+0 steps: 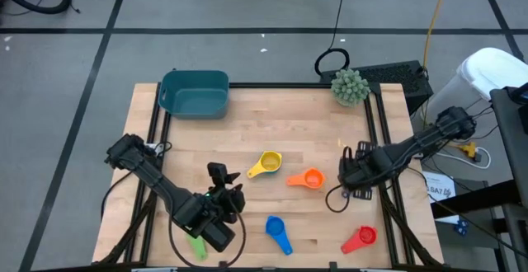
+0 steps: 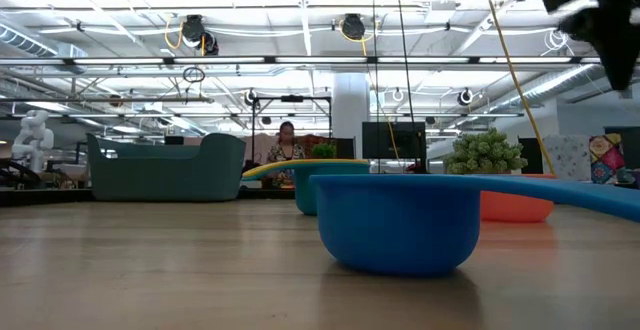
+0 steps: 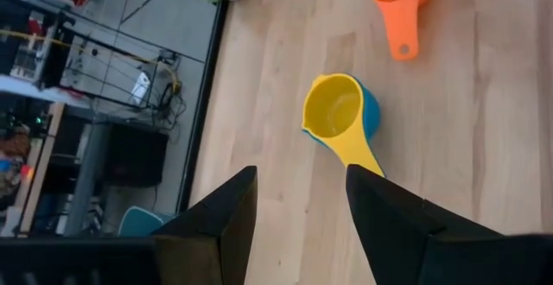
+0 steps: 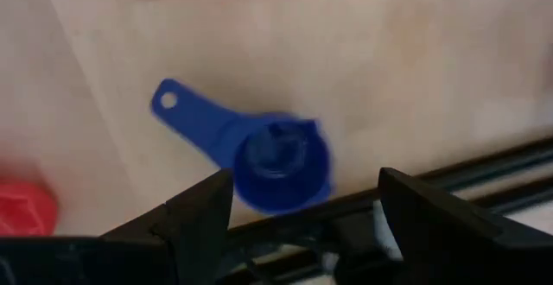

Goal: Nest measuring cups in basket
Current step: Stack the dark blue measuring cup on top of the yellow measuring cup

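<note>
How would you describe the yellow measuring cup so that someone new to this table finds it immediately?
Start at the teal basket at the table's far edge, then come toward the middle of the wooden table. The yellow measuring cup lies there, just left of the orange cup. It alone sits nested inside a light blue cup.

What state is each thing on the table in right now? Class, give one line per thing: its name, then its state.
Basket: upright at the far left corner, nothing visible inside.
Yellow cup: nested in a light blue cup.
Orange cup: loose, upright.
Blue cup: loose, upright.
Red cup: loose on the table.
Green cup: mostly hidden under the left arm.
Left tool: open, empty.
Right tool: open, empty.
</note>
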